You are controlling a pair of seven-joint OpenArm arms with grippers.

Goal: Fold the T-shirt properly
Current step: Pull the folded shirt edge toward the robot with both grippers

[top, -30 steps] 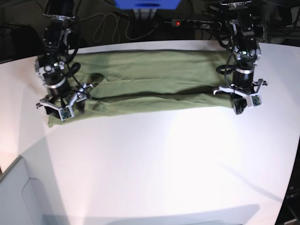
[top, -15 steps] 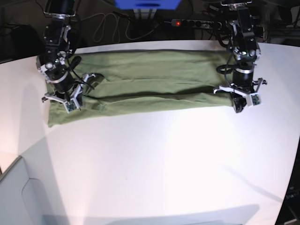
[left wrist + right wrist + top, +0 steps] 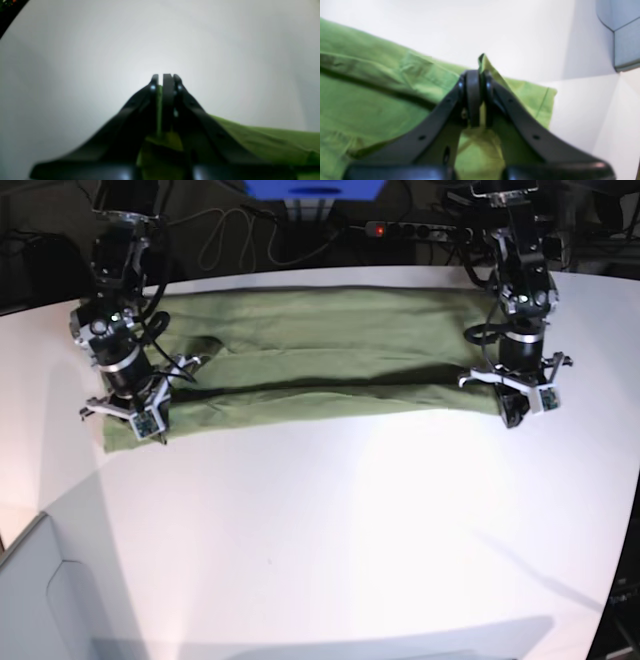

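The T-shirt (image 3: 320,345) is sage green and lies as a long lengthwise-folded band across the back of the white table (image 3: 350,530). At the band's right front corner, my left gripper (image 3: 520,412) is shut on it. The left wrist view has a sliver of green cloth between the closed fingers of the left gripper (image 3: 166,77), with more of the T-shirt (image 3: 262,140) trailing off to the right. My right gripper (image 3: 148,426) is shut on the front edge, a little right of the left front corner. In the right wrist view, a peak of the T-shirt (image 3: 395,82) pokes up above the closed right gripper (image 3: 476,75).
A power strip (image 3: 400,228) with a red light, cables and a blue object (image 3: 315,188) sit behind the table. A grey box corner (image 3: 30,580) stands at the front left and also shows as a grey box (image 3: 625,32) in the right wrist view.
My right gripper was open a second ago; it has shut on the shirt's front edge, a little right of the left front corner, after shifting back and then forward again. The left gripper has stayed shut in place.
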